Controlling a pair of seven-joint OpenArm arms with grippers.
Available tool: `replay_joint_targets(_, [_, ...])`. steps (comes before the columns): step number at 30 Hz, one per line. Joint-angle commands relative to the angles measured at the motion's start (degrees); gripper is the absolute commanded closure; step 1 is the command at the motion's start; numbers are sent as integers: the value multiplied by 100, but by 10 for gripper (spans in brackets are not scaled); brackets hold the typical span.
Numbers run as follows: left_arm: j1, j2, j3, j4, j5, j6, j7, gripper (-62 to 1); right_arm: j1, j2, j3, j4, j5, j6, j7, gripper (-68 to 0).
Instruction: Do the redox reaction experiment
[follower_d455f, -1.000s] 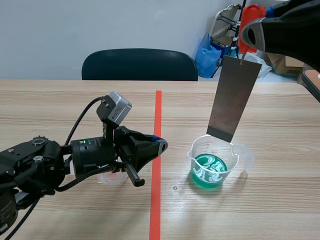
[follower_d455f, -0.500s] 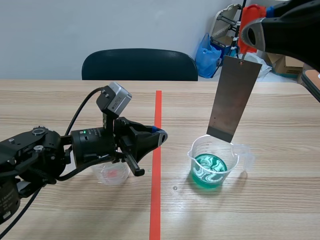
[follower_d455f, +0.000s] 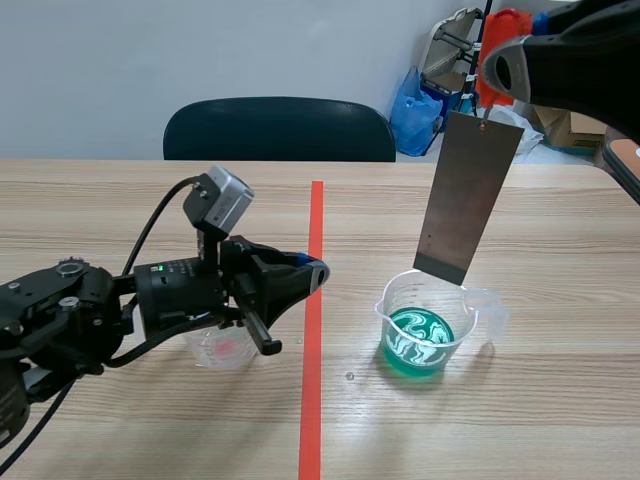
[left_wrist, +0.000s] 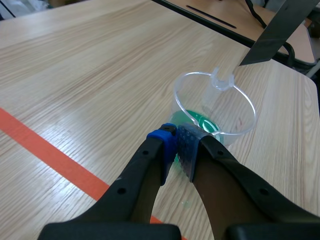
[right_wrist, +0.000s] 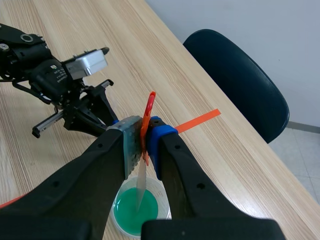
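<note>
A clear beaker (follower_d455f: 427, 322) holding green liquid (follower_d455f: 420, 342) stands right of the tape line. Above it hangs a grey metal plate (follower_d455f: 468, 195), its lower corner just over the beaker's rim and out of the liquid. My right gripper (follower_d455f: 488, 72) is shut on an orange tab (right_wrist: 149, 114) at the plate's top; in the right wrist view the plate (right_wrist: 141, 186) shows edge-on over the beaker (right_wrist: 138, 210). My left gripper (follower_d455f: 314, 273) is shut on nothing, hovering left of the beaker (left_wrist: 215, 107). A small clear cup (follower_d455f: 225, 346) with reddish traces sits beneath the left arm.
An orange-red tape line (follower_d455f: 314, 330) runs down the table's middle. A dark chair (follower_d455f: 280, 128) stands behind the far edge, with a blue bag (follower_d455f: 414, 108) and boxes at the back right. A small droplet (follower_d455f: 349, 377) lies near the tape.
My left arm has risen and drawn back a little to the left, uncovering more of the small cup. The right arm, the plate and the beaker have stayed put.
</note>
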Motion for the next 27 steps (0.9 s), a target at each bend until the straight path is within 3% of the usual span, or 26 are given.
replay_joint_targets(1, [162,-251,-35,243,-72,-9,-256,-41,52,76,85,48,63,-37,90,-6])
replay_joint_targets(9, [1270,-1410,-728,1147,-72,-9,-772,-40,52,76,85,48,61,-37,87,-6])
replay_joint_targets(17, [3335,-2634,-2334,1602,-68,-9,-2124,-43,52,76,85,48,61,-37,85,-6])
replay_joint_targets(19, [4011,-2835,-2859,1602,-17,-9,-2579,-78,52,76,85,48,61,-37,85,-6])
replay_joint_targets(25, [6074,-2979,-4441,1602,833,-9,-4070,-258,52,76,85,46,59,-37,85,-6])
replay_joint_targets(27, [6693,-2940,-4843,1600,1045,264,-4500,-302,52,76,85,46,59,-37,87,-6])
